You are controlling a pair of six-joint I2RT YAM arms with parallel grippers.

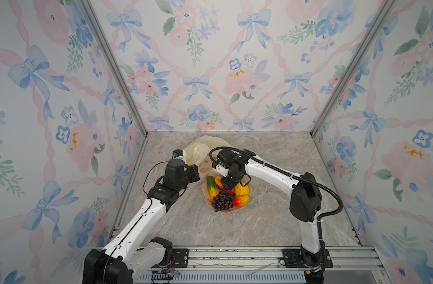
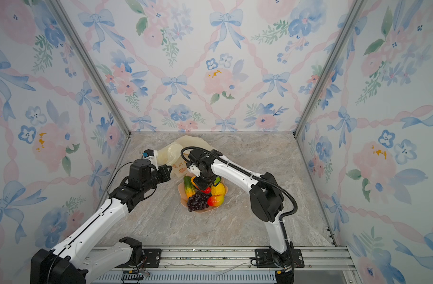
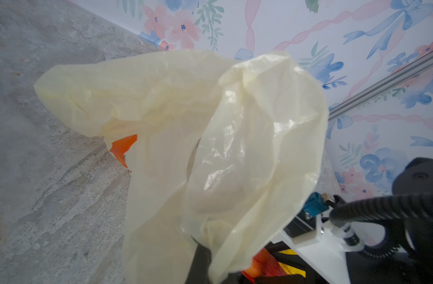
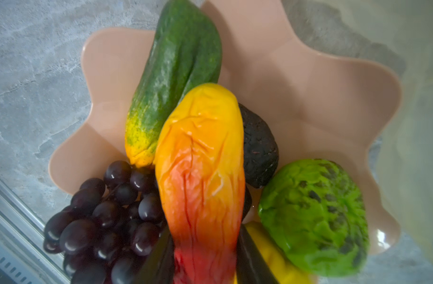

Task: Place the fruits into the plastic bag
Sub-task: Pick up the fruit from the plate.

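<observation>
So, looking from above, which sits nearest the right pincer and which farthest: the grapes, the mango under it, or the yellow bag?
1. Orange-red mango: clamped in the right pincer, at the middle of the bowl.
2. Grape bunch: just beside it, at the bowl's front edge.
3. Plastic bag: farthest, behind the bowl toward the back wall.

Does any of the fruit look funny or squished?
Yes. The orange-red mango held in the right gripper looks squashed: its skin is creased and dented. Nothing has spilled from the pink bowl.
</observation>
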